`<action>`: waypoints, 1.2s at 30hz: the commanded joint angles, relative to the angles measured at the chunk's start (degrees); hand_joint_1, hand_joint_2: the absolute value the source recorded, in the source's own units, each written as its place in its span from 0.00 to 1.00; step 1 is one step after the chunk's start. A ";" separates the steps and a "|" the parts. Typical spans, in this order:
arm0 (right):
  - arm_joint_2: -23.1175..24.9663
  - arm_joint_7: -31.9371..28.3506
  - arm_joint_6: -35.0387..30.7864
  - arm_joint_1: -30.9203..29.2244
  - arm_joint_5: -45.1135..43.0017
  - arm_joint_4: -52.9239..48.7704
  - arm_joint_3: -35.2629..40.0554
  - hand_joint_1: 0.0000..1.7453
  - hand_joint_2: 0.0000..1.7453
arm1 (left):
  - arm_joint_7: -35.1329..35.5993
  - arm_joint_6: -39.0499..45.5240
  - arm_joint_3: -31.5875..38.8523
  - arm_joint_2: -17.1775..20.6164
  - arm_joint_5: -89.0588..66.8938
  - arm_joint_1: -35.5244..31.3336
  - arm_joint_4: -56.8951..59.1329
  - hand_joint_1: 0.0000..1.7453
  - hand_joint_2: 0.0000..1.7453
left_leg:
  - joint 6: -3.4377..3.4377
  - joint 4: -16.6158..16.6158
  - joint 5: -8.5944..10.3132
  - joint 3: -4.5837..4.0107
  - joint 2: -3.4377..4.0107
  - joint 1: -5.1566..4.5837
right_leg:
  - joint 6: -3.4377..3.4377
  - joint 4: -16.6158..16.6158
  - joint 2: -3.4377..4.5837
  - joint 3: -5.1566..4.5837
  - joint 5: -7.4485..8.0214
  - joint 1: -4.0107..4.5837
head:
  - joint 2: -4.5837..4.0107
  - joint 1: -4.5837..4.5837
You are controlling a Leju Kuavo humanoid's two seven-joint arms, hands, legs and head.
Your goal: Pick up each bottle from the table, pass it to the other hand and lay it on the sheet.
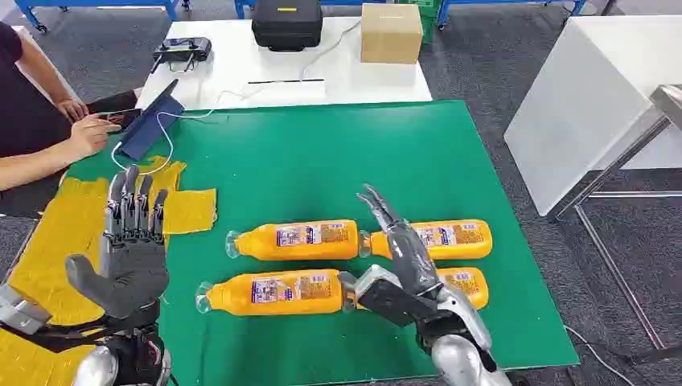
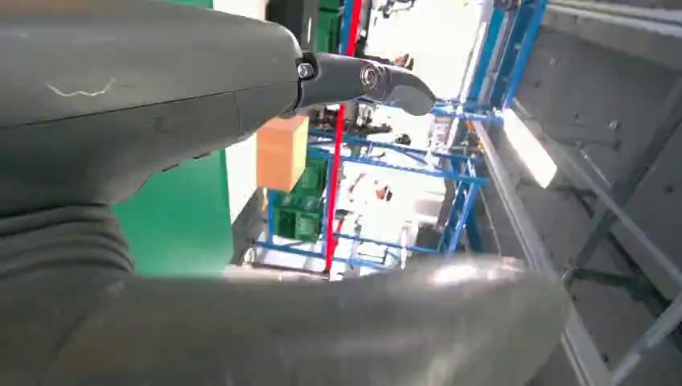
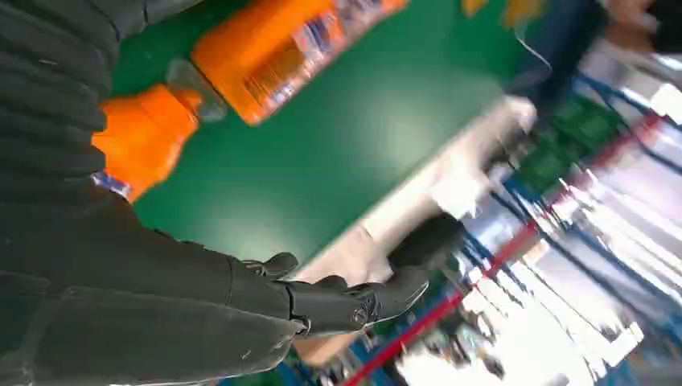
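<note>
Several orange bottles lie on their sides on the green table point(image 1: 322, 153): two on the left point(image 1: 293, 239) point(image 1: 277, 292) and two on the right point(image 1: 454, 236) point(image 1: 470, 283). My right hand point(image 1: 402, 257) hovers open over the two right bottles, fingers stretched forward, hiding part of the nearer one. In the right wrist view, that hand point(image 3: 241, 297) holds nothing, with two bottles point(image 3: 281, 48) point(image 3: 141, 137) beyond it. My left hand point(image 1: 129, 241) is raised, open and upright, above the yellow sheet point(image 1: 56, 233) at the table's left. The left wrist view shows the left hand point(image 2: 161, 96) holding nothing.
A person's hands point(image 1: 84, 133) work at a tablet point(image 1: 153, 121) at the far left corner, a white cable trailing onto the sheet. Behind stands a white table point(image 1: 241, 72) with a black case point(image 1: 287, 24), a cardboard box point(image 1: 392, 32) and a controller point(image 1: 183, 52). Another white table point(image 1: 587, 104) stands to the right.
</note>
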 commanded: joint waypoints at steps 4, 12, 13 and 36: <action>0.78 5.80 1.48 -11.78 2.10 19.55 13.71 0.00 1.00 | 2.06 -1.91 -2.28 -0.03 1.27 -3.82 5.10 0.00 0.00 | -0.08 -0.06 0.03 0.13 0.09 0.03 | -0.01 -0.05 0.07 0.10 0.03 0.03 | 0.02 0.00; -0.68 6.76 2.69 -13.02 0.35 19.29 17.22 0.00 1.00 | 2.47 -3.11 -2.22 -0.28 2.11 -4.44 6.35 0.00 0.00 | -0.06 -0.07 0.04 0.10 0.01 0.05 | 0.03 -0.05 -0.06 0.10 0.02 0.02 | 0.00 0.00; -0.72 6.77 2.74 -13.08 0.30 19.37 17.55 0.00 1.00 | 2.53 -3.14 -2.29 -0.32 2.15 -4.50 6.41 0.00 0.00 | -0.06 -0.07 0.05 0.09 -0.02 0.03 | 0.03 -0.04 -0.08 0.09 0.01 0.01 | 0.00 0.00; -0.41 9.08 7.36 -18.42 3.62 31.71 28.25 0.00 1.00 | 4.37 -3.86 -3.95 -0.41 3.46 -7.41 8.37 0.00 0.00 | -0.08 -0.07 0.05 0.09 -0.07 0.03 | 0.01 -0.05 -0.13 0.10 0.00 0.03 | 0.00 0.00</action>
